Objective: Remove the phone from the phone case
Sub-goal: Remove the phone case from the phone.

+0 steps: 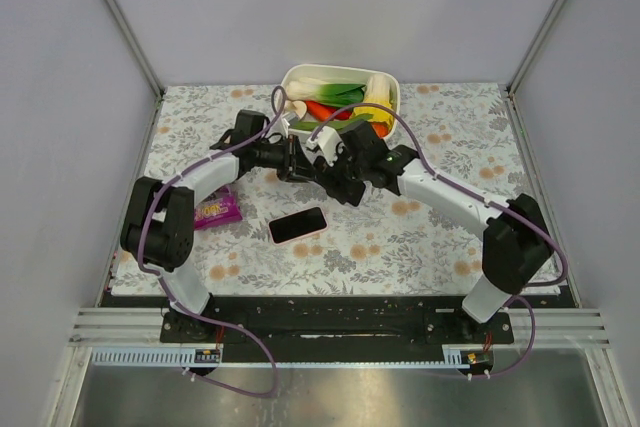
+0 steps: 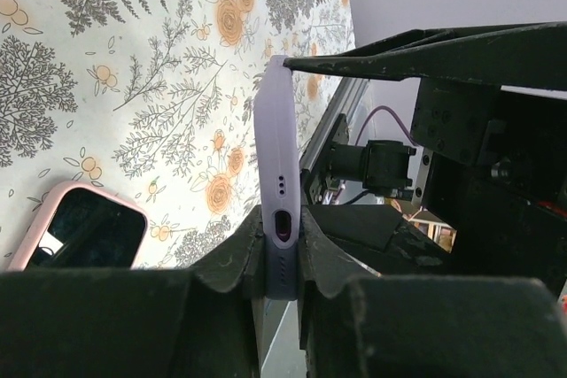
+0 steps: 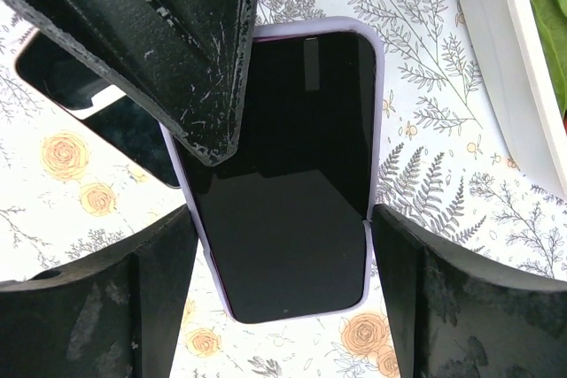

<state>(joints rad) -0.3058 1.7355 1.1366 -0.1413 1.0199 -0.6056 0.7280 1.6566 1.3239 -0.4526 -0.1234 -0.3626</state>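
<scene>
A phone (image 3: pixel 292 183) with a dark screen sits in a lavender case (image 2: pixel 275 148) and is held in the air between both arms over the middle of the table. My left gripper (image 2: pixel 282 254) is shut on the case's bottom end, one finger on each face. My right gripper (image 3: pixel 282 227) spans the phone's width, with its fingers (image 3: pixel 390 254) pressed on the case's long edges. In the top view the two grippers meet at the centre, left (image 1: pixel 298 159) and right (image 1: pixel 328 163), and the held phone is mostly hidden there.
A second phone in a pink case (image 1: pixel 298 224) lies screen up on the floral table, also seen in the left wrist view (image 2: pixel 80 227). A purple packet (image 1: pixel 216 209) lies at the left. A white tub of vegetables (image 1: pixel 385 87) stands at the back.
</scene>
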